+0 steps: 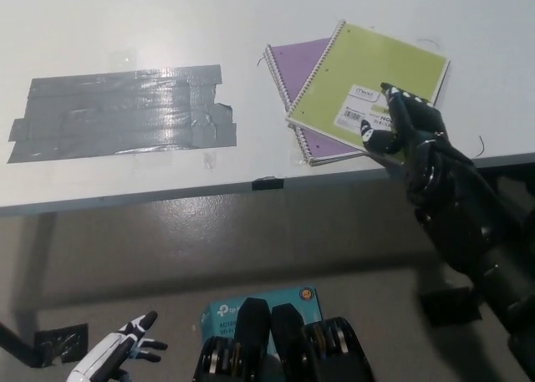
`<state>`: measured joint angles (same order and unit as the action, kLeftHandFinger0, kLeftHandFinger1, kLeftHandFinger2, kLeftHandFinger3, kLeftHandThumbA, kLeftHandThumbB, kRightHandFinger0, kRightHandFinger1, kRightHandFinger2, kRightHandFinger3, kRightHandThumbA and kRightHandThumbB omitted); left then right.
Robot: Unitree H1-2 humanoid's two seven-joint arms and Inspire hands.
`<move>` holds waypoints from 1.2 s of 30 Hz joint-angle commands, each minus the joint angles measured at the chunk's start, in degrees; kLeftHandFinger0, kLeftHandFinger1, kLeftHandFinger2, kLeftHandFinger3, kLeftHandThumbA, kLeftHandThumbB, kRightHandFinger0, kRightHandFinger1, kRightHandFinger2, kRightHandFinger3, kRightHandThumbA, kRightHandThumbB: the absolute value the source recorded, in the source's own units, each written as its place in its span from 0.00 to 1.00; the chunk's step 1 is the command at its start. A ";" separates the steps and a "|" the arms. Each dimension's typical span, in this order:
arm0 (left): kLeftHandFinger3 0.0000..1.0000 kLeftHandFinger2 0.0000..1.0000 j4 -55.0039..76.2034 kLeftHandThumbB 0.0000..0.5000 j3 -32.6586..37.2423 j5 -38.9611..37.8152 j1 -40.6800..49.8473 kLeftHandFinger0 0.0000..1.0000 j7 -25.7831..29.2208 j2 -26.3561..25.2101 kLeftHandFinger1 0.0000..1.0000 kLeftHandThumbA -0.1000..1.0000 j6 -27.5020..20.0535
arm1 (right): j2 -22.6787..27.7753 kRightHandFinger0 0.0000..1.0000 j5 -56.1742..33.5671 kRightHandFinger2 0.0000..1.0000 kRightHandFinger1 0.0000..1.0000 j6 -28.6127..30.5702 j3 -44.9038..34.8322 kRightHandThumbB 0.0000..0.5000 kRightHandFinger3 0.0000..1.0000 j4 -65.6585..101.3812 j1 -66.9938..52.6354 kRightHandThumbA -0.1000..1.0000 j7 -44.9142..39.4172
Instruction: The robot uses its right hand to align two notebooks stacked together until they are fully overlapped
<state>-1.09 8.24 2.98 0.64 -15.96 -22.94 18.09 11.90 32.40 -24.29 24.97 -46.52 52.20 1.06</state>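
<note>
I've got my right hand (399,123), fingers loosely spread and gripping nothing, pressing the green notebook's (368,89) near-right corner by the worktop's front edge, still skewed across the purple notebook (299,64) poking out left.

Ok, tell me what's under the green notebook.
Under the green notebook lies a purple notebook, showing at the left and lower edge. Its remaining cover is hidden. The right hand rests on the green one.

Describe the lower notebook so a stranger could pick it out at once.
On the white table, right of the grey tape patch, two spiral notebooks lie stacked near the front edge. The purple notebook is underneath, showing along the left side and lower edge. Its neighbour, the green notebook, lies tilted on top, with a white label.
</note>
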 commanded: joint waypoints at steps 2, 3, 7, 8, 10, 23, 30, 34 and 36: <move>0.99 0.68 0.23 0.94 -0.32 0.11 -0.81 0.57 -0.46 0.01 0.67 1.00 -2.20 | 0.78 1.00 1.94 1.00 1.00 -0.77 1.54 0.68 1.00 0.92 0.23 1.00 -1.73; 1.00 0.70 0.31 0.97 -0.58 0.02 -0.77 0.58 -0.28 0.14 0.68 1.00 -1.07 | 0.30 1.00 2.11 1.00 1.00 -0.06 2.41 0.73 1.00 0.62 0.20 1.00 -2.50; 0.99 0.67 -0.02 0.93 -0.79 -0.14 -0.71 0.57 -0.44 0.11 0.65 1.00 -1.62 | 0.11 1.00 1.07 1.00 1.00 2.18 4.34 0.84 1.00 2.12 -0.48 1.00 -7.29; 0.99 0.67 0.07 0.93 -0.82 -0.16 -0.77 0.57 -0.49 0.10 0.64 1.00 -1.57 | 0.23 1.00 1.12 1.00 1.00 2.03 4.51 0.83 1.00 2.46 -0.45 1.00 -7.57; 1.00 0.68 -0.22 0.90 -0.95 -0.51 -0.80 0.57 -0.78 0.01 0.64 1.00 -1.99 | -0.11 1.00 0.01 1.00 1.00 4.31 4.41 0.78 1.00 2.28 -0.87 1.00 -7.76; 0.97 0.63 -0.23 0.97 -1.38 -0.38 -0.54 0.47 -1.43 -0.59 0.56 1.00 -2.45 | 2.02 1.00 -0.34 1.00 1.00 2.33 4.70 0.74 1.00 2.25 -2.50 1.00 -11.04; 0.96 0.58 -0.82 0.99 -2.13 -0.70 -0.56 0.46 -1.29 -0.17 0.54 1.00 -3.18 | 3.95 1.00 1.96 1.00 1.00 4.17 9.90 0.79 1.00 4.09 -4.08 1.00 -17.45; 0.96 0.57 -0.26 0.97 -2.02 -0.39 -0.49 0.46 -1.36 -0.27 0.53 1.00 -2.93 | 4.58 1.00 2.94 1.00 1.00 5.39 12.22 0.86 1.00 5.96 -3.89 1.00 -18.80; 0.97 0.59 -0.25 0.98 -1.87 -0.37 -0.53 0.47 -1.56 -0.34 0.55 1.00 -2.78 | 5.10 1.00 3.81 1.00 1.00 8.90 13.85 0.88 1.00 5.65 -3.19 1.00 -18.25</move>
<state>-2.43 6.77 2.94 0.40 -16.54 -22.31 16.89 16.42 34.98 -20.19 35.28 -40.48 50.77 -9.11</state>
